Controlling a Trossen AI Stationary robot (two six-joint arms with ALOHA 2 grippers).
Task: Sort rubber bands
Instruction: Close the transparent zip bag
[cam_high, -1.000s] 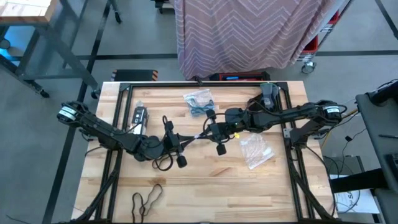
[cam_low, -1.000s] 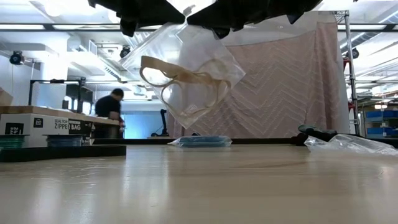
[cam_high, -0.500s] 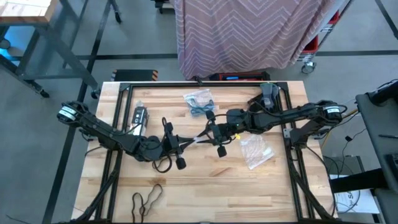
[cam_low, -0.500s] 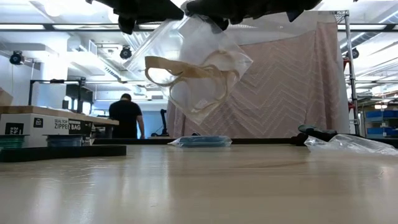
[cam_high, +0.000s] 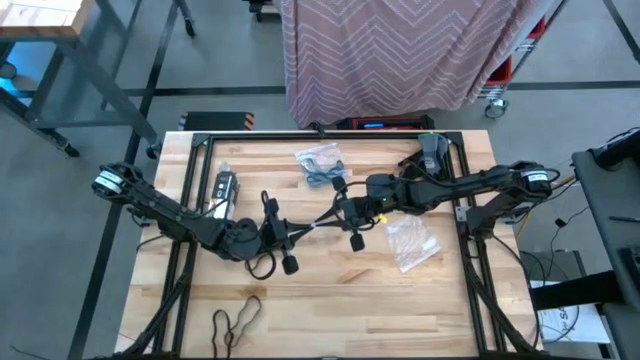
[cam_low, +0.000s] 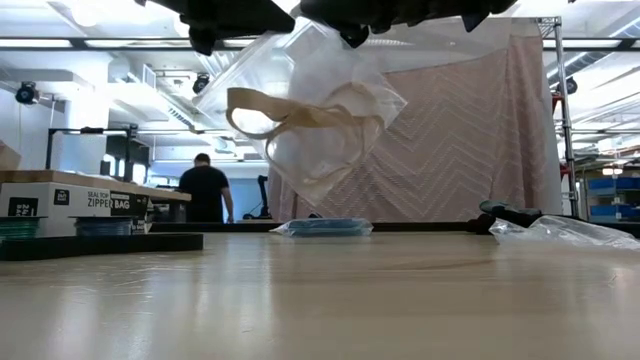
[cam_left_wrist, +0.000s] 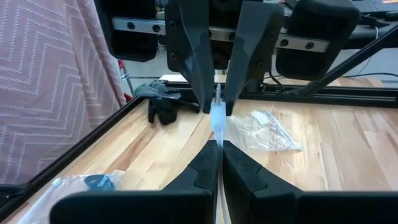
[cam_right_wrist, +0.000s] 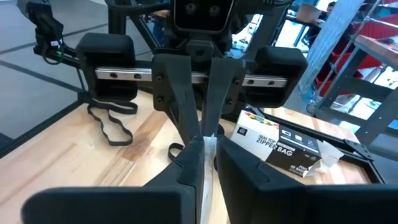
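Note:
A clear plastic bag (cam_low: 335, 95) with tan rubber bands (cam_low: 290, 115) inside hangs in the air over the table's middle, stretched between my two grippers. My left gripper (cam_high: 293, 233) and my right gripper (cam_high: 337, 216) face each other, both shut on the bag (cam_high: 315, 224). Black rubber bands (cam_high: 236, 317) lie flat near the table's near edge. A second bag with blue rubber bands (cam_high: 320, 161) lies near the far edge. My left gripper (cam_left_wrist: 220, 149) pinches the bag's upper edge (cam_left_wrist: 217, 124) between its two fingers, coming level from the table's left. The bag is lifted clear and hangs below. My right gripper (cam_right_wrist: 208, 154) pinches the same upper edge (cam_right_wrist: 200, 163) from the table's right, opposite the left gripper's fingers (cam_right_wrist: 186, 118). The bag hangs below it with the tan bands sagging inside.
An empty clear bag (cam_high: 410, 243) lies right of centre. A box of zipper bags (cam_high: 222, 189) sits on the left, dark gloves (cam_high: 432, 150) at the far right. Black frame rails (cam_high: 180, 250) run along both sides. A person (cam_low: 205, 190) stands far off in the room.
Both grippers have stayed in place with the bag between them. The hanging bag has swayed a little, its lower part bulging out sideways and the tan bands shifting inside it.

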